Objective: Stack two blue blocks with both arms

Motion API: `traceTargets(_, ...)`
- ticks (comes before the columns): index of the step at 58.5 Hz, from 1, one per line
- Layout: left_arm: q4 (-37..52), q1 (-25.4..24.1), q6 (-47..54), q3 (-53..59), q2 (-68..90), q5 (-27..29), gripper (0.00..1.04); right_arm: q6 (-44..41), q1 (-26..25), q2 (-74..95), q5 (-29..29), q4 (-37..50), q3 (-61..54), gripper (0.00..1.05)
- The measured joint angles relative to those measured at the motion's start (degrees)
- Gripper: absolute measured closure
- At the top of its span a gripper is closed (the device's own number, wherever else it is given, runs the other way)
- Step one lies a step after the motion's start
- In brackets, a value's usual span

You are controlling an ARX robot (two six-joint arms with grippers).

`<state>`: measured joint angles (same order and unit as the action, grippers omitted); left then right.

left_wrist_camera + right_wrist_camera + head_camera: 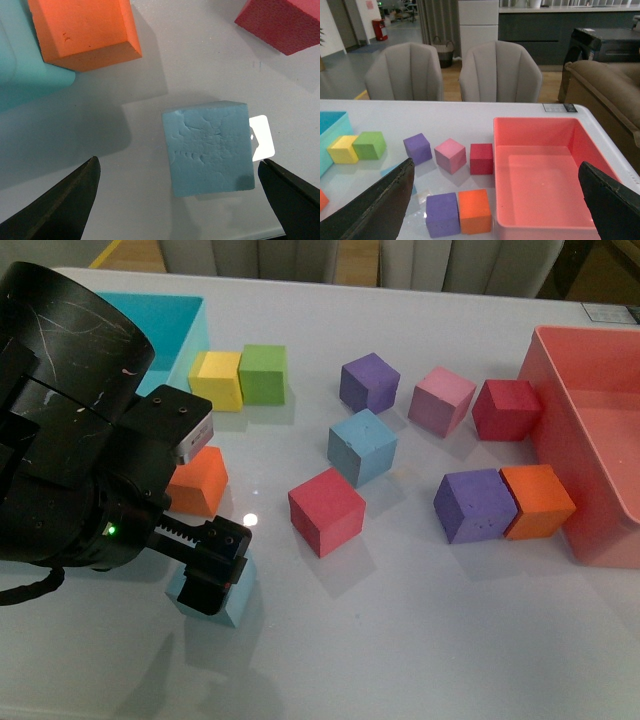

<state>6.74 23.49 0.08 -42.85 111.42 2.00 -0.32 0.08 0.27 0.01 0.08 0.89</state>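
Hovering around the near blue block (207,147): the left gripper (178,161), spread wide, holding nothing.
This block lies flat on the table, left of the red cube (326,510) and nearer the robot. It sits between the open jaws, closer to one finger than the other. The other blue block (362,445) sits just behind the red cube.

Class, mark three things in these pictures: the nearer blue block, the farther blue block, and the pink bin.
Nearer blue block (207,147): left wrist view, top face.
Farther blue block (360,436): front view, top face.
Pink bin (545,180): right wrist view, bare floor.
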Motion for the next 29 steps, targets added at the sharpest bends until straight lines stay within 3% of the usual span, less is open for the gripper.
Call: traceTargets(29,0.00,-0.66,1.22,-1.88,4.15,-0.09,0.09,0.00,0.00,0.00,0.00,0.00,0.00,0.09)
